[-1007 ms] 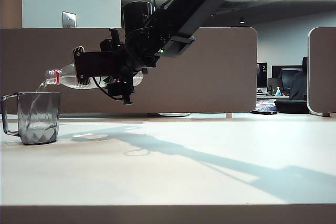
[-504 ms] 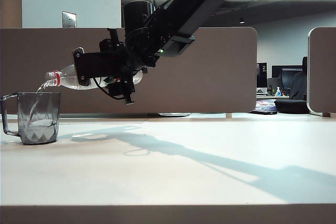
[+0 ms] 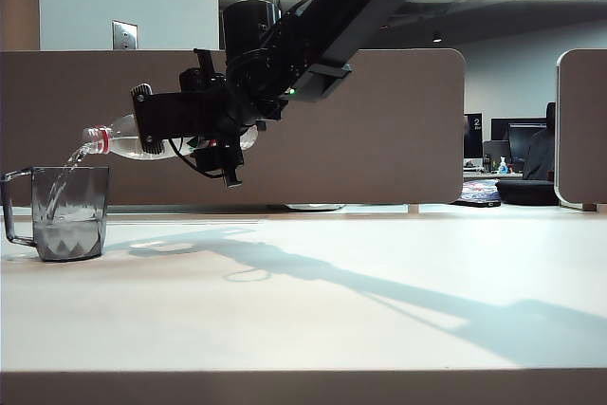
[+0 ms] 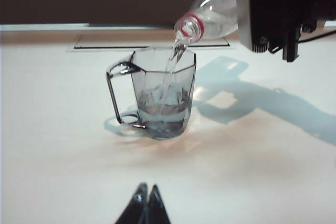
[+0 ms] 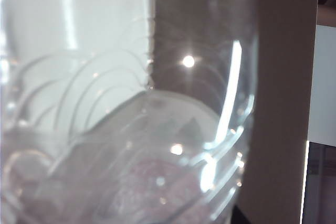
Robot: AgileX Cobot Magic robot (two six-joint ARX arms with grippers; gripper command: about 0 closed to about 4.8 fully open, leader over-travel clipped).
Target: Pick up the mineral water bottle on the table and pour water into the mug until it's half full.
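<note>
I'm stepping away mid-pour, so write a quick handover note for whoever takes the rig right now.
Right tool: shut on the mineral water bottle, held roughly level with its mouth over the mug.
Left tool: shut, empty, low over the table, facing the mug from a distance.
Mug: upright at the table's left side in the exterior view, handle pointing away from the bottle.
Done: bottle picked up, tipped; water streaming in, level roughly a third to nearly half.
Left: watch the level, tip the bottle back upright at half full.
</note>
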